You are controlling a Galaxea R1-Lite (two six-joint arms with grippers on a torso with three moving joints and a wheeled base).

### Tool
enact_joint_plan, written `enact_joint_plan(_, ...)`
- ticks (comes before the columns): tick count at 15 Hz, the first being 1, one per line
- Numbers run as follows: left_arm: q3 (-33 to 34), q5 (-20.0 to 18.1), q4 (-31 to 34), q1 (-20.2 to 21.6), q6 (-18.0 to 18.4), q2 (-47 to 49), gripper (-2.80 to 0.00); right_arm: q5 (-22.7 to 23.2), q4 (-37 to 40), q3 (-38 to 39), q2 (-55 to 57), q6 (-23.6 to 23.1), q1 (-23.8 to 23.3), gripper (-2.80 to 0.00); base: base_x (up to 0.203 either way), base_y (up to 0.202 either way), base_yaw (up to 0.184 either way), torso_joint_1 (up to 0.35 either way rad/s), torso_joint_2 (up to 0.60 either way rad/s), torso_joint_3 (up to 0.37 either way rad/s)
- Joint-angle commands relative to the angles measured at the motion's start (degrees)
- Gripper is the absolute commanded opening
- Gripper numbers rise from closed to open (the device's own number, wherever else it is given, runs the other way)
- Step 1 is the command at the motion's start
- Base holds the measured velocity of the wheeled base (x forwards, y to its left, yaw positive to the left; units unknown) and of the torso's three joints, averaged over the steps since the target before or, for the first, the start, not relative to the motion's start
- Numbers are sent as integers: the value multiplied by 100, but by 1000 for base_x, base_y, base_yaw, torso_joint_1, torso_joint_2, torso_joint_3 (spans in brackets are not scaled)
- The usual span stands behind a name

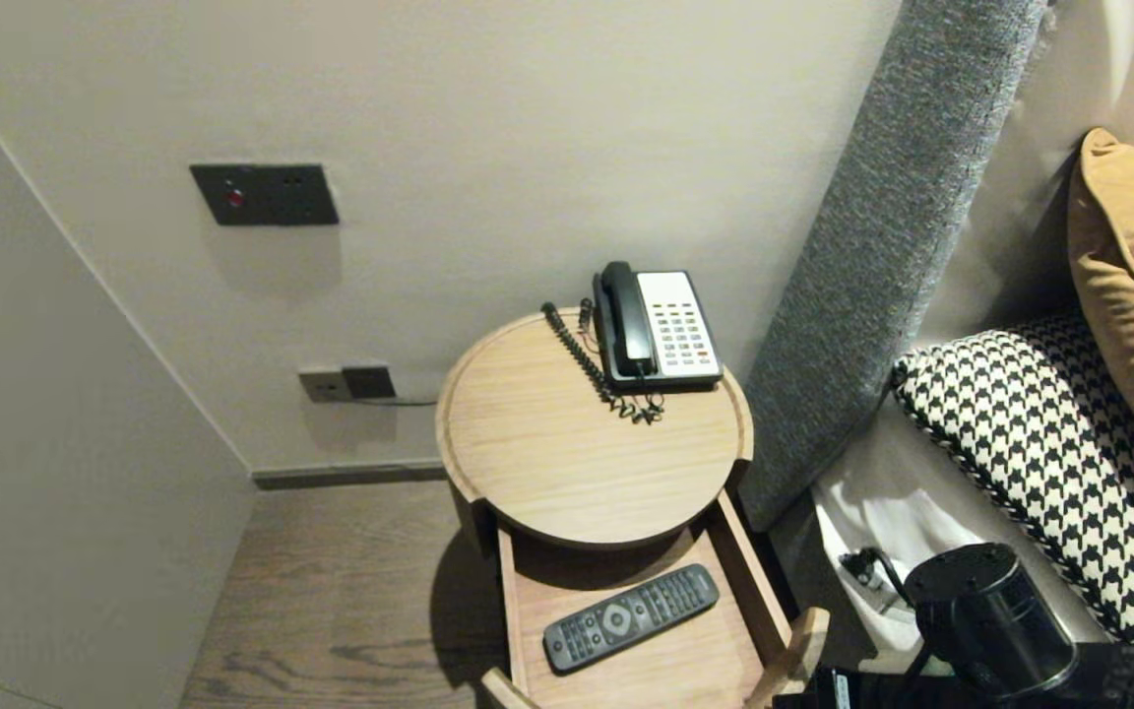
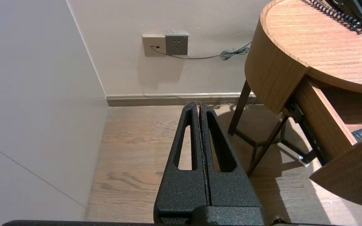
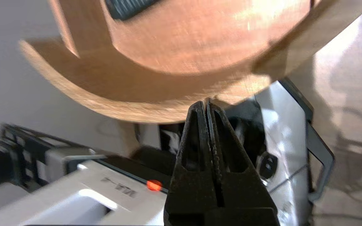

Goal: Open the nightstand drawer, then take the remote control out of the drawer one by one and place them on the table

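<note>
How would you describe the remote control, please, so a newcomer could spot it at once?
Beside the bed stands a round wooden table. In its open drawer lies the remote control: a slim dark bar of buttons, unlike the corded telephone on top.

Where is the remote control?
The remote control lies in the open drawer of the round bedside table, low in the head view, below the telephone.

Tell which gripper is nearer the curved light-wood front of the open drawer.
Right. Black right gripper, shut, has tips at the edge of the curved light-wood drawer front; contact unclear. Black left gripper, shut, hangs over the wooden floor, aside.
</note>
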Motion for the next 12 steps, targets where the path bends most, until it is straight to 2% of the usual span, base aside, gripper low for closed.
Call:
enact_joint_plan(1, 0, 3, 0, -4, -3, 7, -280, -79, 39, -122, -593, 140, -55, -280, 0, 0, 0, 0, 0, 0)
enact_joint_plan(3, 0, 6, -2, 5, -3, 3, -280, -290, 663, -472, -995, 166, -169, -280, 0, 0, 0, 0, 0, 0)
enact_joint_plan(5, 0, 4, -1, 5, -5, 7, -280, -397, 2207, -1418, -1331, 152, -251, -280, 0, 0, 0, 0, 0, 0)
enact_joint_plan(7, 0, 1, -2, 5, -8, 7, -280, -438, 3409, -2431, -1572, -41, -374, -280, 0, 0, 0, 0, 0, 0)
enact_joint_plan(10, 0, 6, -7, 5, -12, 7, -280, -455, 5244, -3836, -1703, -719, -638, -280, 0, 0, 0, 0, 0, 0)
enact_joint_plan(12, 0, 6, -1, 3, -3, 2, -280, -467, 5590, -4109, -1701, -1342, -694, -280, 0, 0, 0, 0, 0, 0)
